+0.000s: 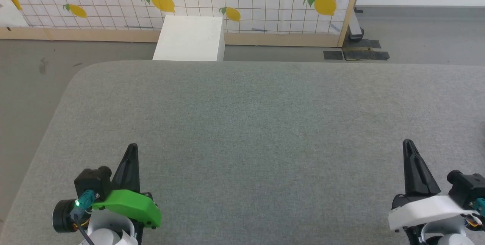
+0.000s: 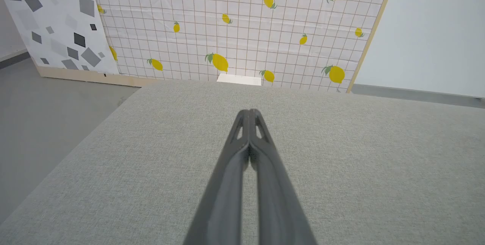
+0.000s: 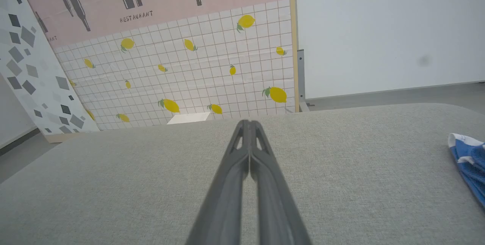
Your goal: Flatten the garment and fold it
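Left tool [image 1: 132, 147] closed, empty, lower left; right tool [image 1: 407, 142] closed, empty, lower right; shorts [image 3: 469, 163] on tabletop [image 1: 265, 116], right edge of right wrist view

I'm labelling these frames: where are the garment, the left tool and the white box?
garment [image 3: 471, 164]: right wrist view, blue fabric at the right edge.
left tool [image 2: 249, 114]: left wrist view, its closed fingertips.
white box [image 1: 189, 38]: head view, its top face.
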Available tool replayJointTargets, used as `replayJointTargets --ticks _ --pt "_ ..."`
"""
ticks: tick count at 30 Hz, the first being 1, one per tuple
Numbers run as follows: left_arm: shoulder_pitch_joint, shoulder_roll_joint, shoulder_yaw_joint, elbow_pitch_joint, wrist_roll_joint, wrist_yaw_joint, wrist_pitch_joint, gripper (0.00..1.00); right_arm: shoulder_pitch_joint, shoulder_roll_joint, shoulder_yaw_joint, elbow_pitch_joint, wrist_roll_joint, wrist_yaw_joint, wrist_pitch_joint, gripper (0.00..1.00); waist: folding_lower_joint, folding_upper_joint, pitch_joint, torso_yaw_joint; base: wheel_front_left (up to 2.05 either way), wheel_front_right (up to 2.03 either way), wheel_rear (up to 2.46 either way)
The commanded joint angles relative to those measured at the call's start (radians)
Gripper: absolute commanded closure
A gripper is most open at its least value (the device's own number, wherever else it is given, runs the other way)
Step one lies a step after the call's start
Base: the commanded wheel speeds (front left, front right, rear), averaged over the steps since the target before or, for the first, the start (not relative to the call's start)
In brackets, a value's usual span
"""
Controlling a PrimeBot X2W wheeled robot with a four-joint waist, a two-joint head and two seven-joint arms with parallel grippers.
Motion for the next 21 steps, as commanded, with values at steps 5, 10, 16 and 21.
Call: replayJointTargets --ticks 5,10,16,21 --pt "0.006 -0.018 0.018 -0.008 0.031 -0.013 0.009 1.0 -0.001 0.0 0.008 -0.008 -0.016 0.0 0.014 1.0 0.0 0.0 0.0 -0.002 0.0 0.0 0.0" --pt "0.009 -0.029 0.029 -0.013 0.05 -0.019 0.018 1.0 -0.002 0.0 0.012 -0.012 -0.025 0.0 0.022 1.0 0.0 0.0 0.0 -0.003 0.0 0.0 0.0" --pt "0.012 -0.041 0.042 -0.02 0.072 -0.027 0.027 1.0 -0.003 0.0 0.017 -0.017 -0.035 0.0 0.031 1.0 0.0 0.0 0.0 -0.005 0.0 0.0 0.0" --pt "0.015 -0.052 0.053 -0.025 0.09 -0.033 0.035 1.0 -0.003 0.001 0.021 -0.021 -0.043 0.0 0.039 1.0 0.0 0.0 0.0 -0.006 0.0 0.0 0.0"
